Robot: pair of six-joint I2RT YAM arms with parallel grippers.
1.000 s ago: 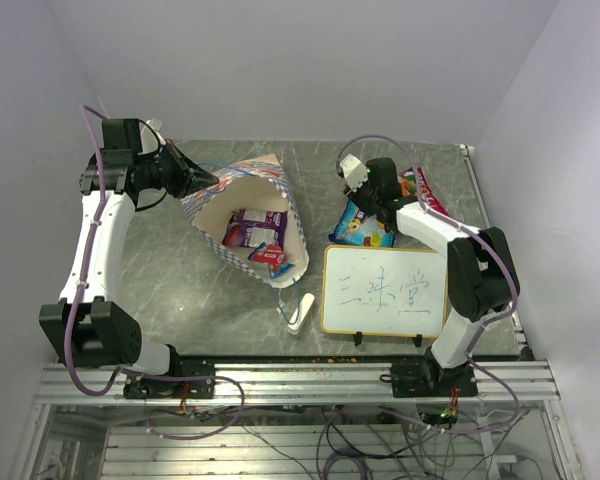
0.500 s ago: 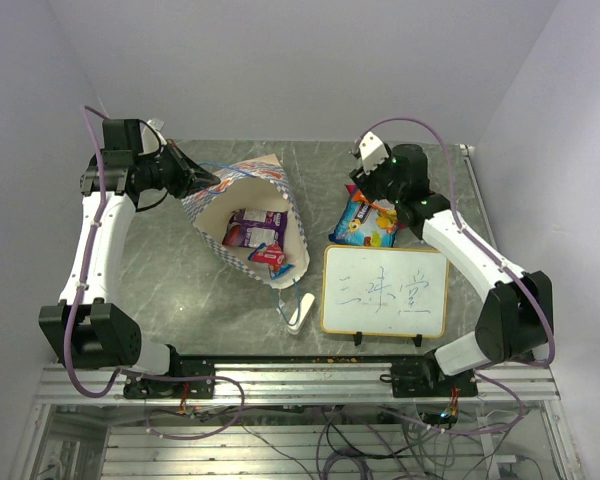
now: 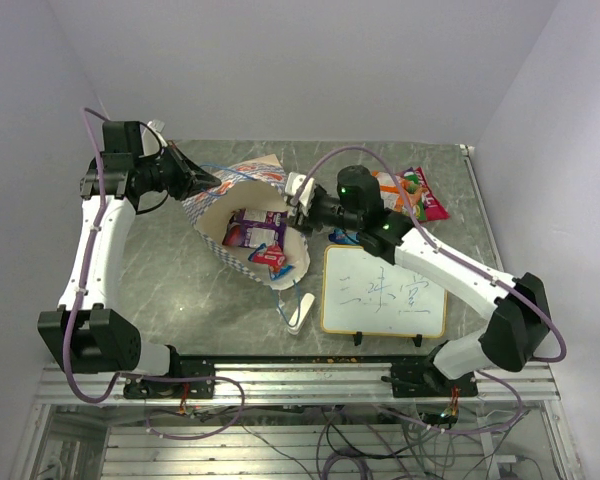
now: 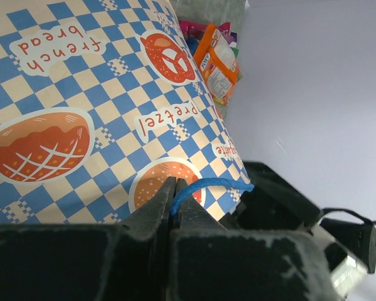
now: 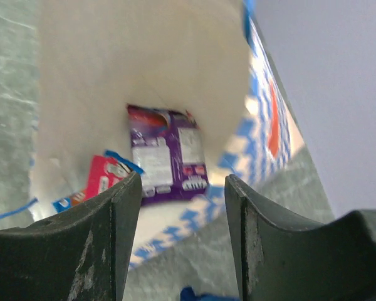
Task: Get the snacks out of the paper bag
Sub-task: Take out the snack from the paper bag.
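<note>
Now my left jaws pinch shut on the paper bag's (image 3: 218,208) blue cord handle (image 4: 203,184); my right arm (image 3: 450,265) stretches leftward over the table (image 3: 160,270), jaws parted, facing the purple snack packet (image 5: 166,157) inside.

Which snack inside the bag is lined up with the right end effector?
The purple packet, centred in the gap of the open right end effector in the wrist view; the red packet lies off to one side, at the gap's edge.
</note>
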